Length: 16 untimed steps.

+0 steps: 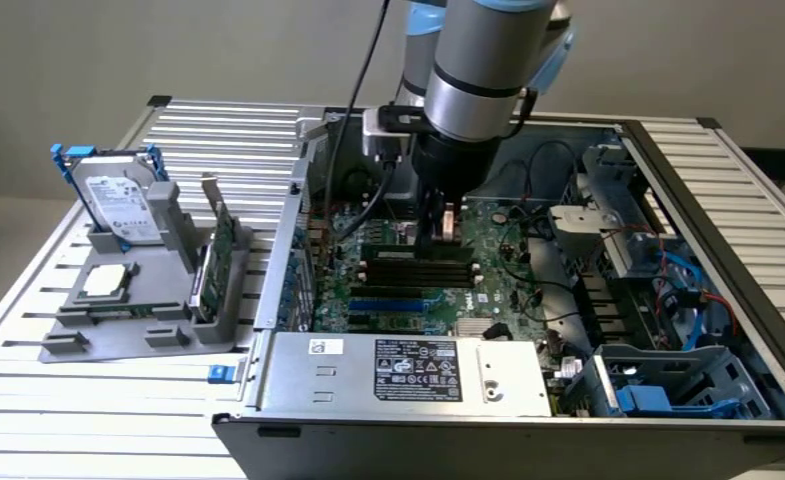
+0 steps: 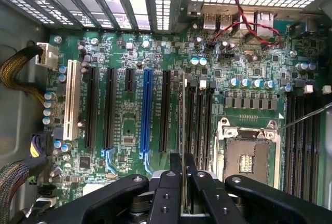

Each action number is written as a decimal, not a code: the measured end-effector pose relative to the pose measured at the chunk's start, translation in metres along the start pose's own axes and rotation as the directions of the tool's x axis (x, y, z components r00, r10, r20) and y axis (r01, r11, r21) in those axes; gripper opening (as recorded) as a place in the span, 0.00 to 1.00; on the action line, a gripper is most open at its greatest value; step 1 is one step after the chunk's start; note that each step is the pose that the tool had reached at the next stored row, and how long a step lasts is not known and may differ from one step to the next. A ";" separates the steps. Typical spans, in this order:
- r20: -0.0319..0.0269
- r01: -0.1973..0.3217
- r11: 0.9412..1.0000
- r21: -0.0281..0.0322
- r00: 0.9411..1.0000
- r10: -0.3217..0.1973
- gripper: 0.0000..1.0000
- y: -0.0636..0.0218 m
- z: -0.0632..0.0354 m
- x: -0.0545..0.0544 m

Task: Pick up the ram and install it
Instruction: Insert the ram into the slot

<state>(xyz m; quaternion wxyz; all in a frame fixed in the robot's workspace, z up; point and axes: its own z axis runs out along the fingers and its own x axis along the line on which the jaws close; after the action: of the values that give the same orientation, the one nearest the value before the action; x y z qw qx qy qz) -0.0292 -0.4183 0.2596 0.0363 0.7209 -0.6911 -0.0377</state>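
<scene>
Green ram [image 2: 183, 115], clamped in the jaws of the gripper [image 2: 182, 166], stands edge-on over the motherboard [image 2: 129, 125] slots inside the open case [image 1: 499, 452]

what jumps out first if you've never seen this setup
The robot arm reaching down into the open computer case grabs the eye first. In the wrist view its gripper is shut on the ram, held edge-on over the motherboard's memory slots. At the exterior view's left, a hard drive stands in a grey holder.

The ram [image 2: 183, 125] (held in the tool [image 2: 182, 163]) stands over the motherboard [image 2: 124, 125] inside the case [image 1: 499, 440].
</scene>
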 end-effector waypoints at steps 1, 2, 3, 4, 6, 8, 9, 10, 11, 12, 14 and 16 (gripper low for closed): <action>-0.004 0.000 1.000 0.000 1.000 0.000 0.14 -0.0002 0.0015 -0.001; -0.008 0.000 1.000 0.000 1.000 0.000 0.14 -0.0006 0.0030 -0.001; -0.011 0.000 1.000 0.000 1.000 0.000 0.14 -0.0012 0.0045 -0.002; -0.012 0.000 1.000 0.000 1.000 0.000 0.14 -0.0022 0.0064 -0.003; -0.014 0.000 1.000 -0.001 1.000 0.000 0.14 -0.0048 0.0098 -0.004; -0.014 0.000 1.000 0.000 1.000 0.000 0.14 -0.0079 0.0131 -0.005; -0.014 0.000 1.000 0.000 1.000 0.000 0.14 -0.0095 0.0147 -0.005; -0.014 0.000 1.000 0.000 1.000 0.000 0.14 -0.0109 0.0164 -0.006; -0.014 0.000 1.000 0.000 1.000 0.000 0.14 -0.0121 0.0181 -0.006; -0.014 -0.001 1.000 0.000 1.000 0.001 0.14 -0.0125 0.0193 -0.006; -0.015 -0.001 1.000 -0.001 1.000 0.001 0.14 -0.0126 0.0198 -0.006; -0.016 -0.001 1.000 -0.001 1.000 0.001 0.14 -0.0127 0.0206 -0.006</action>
<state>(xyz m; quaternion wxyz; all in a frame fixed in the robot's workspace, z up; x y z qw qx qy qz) -0.0190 -0.4114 0.2379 0.0420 0.7209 -0.6910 -0.0321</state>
